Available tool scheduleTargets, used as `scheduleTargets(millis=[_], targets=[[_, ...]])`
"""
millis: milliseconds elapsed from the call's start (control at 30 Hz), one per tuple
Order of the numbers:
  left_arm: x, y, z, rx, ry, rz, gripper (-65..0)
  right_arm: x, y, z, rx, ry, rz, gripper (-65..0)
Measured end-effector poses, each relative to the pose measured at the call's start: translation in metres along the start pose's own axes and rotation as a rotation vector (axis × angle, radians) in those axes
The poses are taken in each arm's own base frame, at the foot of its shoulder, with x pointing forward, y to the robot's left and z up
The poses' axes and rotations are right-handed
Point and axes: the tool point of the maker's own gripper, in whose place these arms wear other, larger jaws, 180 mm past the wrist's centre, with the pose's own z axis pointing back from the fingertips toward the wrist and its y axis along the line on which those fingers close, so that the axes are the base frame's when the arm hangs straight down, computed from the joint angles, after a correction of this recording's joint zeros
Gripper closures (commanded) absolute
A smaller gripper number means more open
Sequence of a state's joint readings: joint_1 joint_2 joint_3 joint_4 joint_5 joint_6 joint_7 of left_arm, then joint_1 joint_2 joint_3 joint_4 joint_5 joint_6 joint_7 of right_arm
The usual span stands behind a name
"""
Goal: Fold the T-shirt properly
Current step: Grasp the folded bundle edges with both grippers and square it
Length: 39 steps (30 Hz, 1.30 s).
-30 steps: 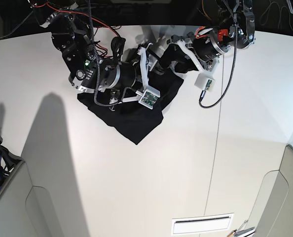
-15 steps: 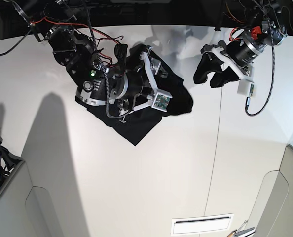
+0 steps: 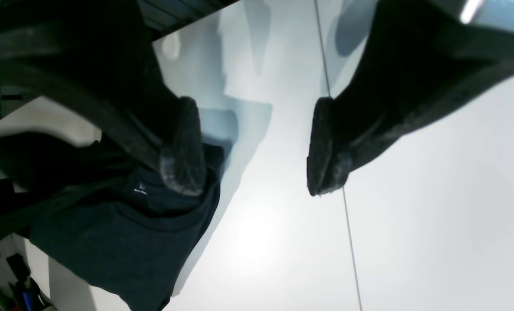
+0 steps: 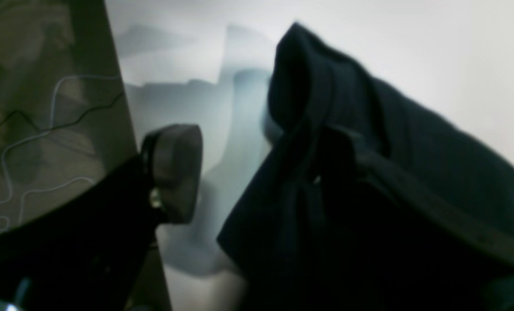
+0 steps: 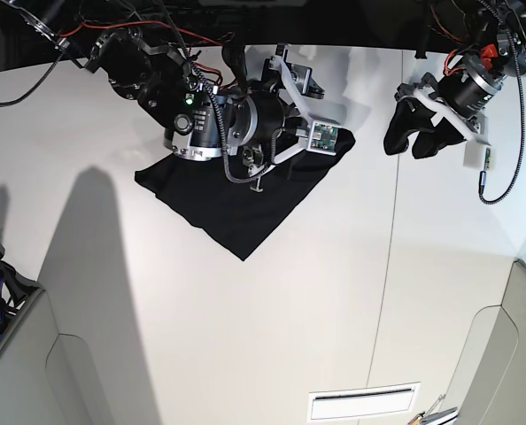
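The left hand (image 3: 257,147) hangs partly open and empty over bare white worktop (image 3: 412,216), its two dark, felt-like pads well apart, beside the T-shirt (image 5: 236,199). That soft matte black T-shirt lies in a rough diamond on the worktop. Only the right wrist view shows a raised fold of it close by the right hand (image 4: 248,172), spread wide, gripping nothing.

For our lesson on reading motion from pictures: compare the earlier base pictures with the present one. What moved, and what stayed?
The left gripper, first over the T-shirt, swung off to the bare table on the base view's right, open and empty. The right gripper rose toward the table's far edge; its fingers are apart. The shirt's right corner spread outward. Its near corner stayed put.
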State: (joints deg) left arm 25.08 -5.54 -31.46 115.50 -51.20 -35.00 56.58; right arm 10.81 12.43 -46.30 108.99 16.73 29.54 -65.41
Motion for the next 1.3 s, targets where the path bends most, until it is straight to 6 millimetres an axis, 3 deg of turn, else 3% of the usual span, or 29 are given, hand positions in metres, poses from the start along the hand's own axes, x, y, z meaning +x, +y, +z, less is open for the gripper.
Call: scheduleTargets(millis=[200, 267, 300, 367, 400, 467, 500, 533, 667, 733, 800, 900, 1033, 1167, 1300], targets=[[0.000, 0.000, 0.000, -0.001, 0.000, 0.000, -40.1, 0.027, 0.006, 0.008, 0.010, -0.082, 0.014, -41.5], [0.000, 0.000, 0.000, 0.000, 0.000, 0.000, -39.5, 0.029, 0.001, 0.009, -0.013, -0.085, 0.017, -41.5], [0.001, -0.001, 0.000, -0.007, -0.005, 0.004, -36.0, 0.029, -0.006, 0.011, -0.038, -0.090, 0.010, -41.5], [0.005, -0.014, 0.000, -0.074, -0.028, -0.006, -20.3, 0.035, -0.030, 0.019, -0.120, -0.141, -0.062, -39.2], [0.006, -0.024, -0.001, -0.125, -0.036, -0.012, -11.7, 0.037, -0.047, 0.025, -0.177, -0.170, -0.100, -34.9], [0.004, -0.048, -0.005, -0.227, -0.033, 0.013, -1.3, 0.033, -0.083, 0.042, -0.300, -0.212, -0.172, -17.2], [-0.001, -0.059, -0.009, -0.266, -0.009, 0.012, 0.0, 0.028, -0.101, 0.051, -0.362, -0.228, -0.213, -6.0], [-0.007, -0.070, -0.014, -0.298, 0.013, 0.005, 0.0, 0.024, -0.117, 0.061, -0.413, -0.248, -0.252, 0.0], [-0.038, -0.118, -0.034, -0.399, 0.116, -0.055, 0.0, 0.004, -0.165, 0.099, -0.571, -0.323, -0.361, 0.0], [-0.049, -0.145, -0.042, -0.452, 0.134, -0.084, 0.0, -0.015, -0.182, 0.104, -0.607, -0.303, -0.418, 0.0], [-0.057, -0.167, -0.048, -0.486, 0.148, -0.105, 0.0, -0.032, -0.197, 0.098, -0.607, -0.283, -0.478, 0.0], [-0.068, -0.189, -0.054, -0.502, 0.169, -0.118, 0.0, -0.043, -0.213, 0.079, -0.547, -0.282, -0.535, 0.0], [-0.087, -0.207, -0.059, -0.513, 0.227, -0.178, 0.0, -0.047, -0.212, 0.039, -0.369, -0.252, -0.544, 0.0], [-0.106, -0.193, -0.072, -0.447, 0.264, -0.128, 0.0, -0.058, -0.198, 0.000, -0.221, -0.203, -0.593, 0.0], [-0.123, -0.176, -0.080, -0.392, 0.313, -0.129, 0.0, -0.063, -0.194, -0.015, -0.175, -0.180, -0.637, 0.0]])
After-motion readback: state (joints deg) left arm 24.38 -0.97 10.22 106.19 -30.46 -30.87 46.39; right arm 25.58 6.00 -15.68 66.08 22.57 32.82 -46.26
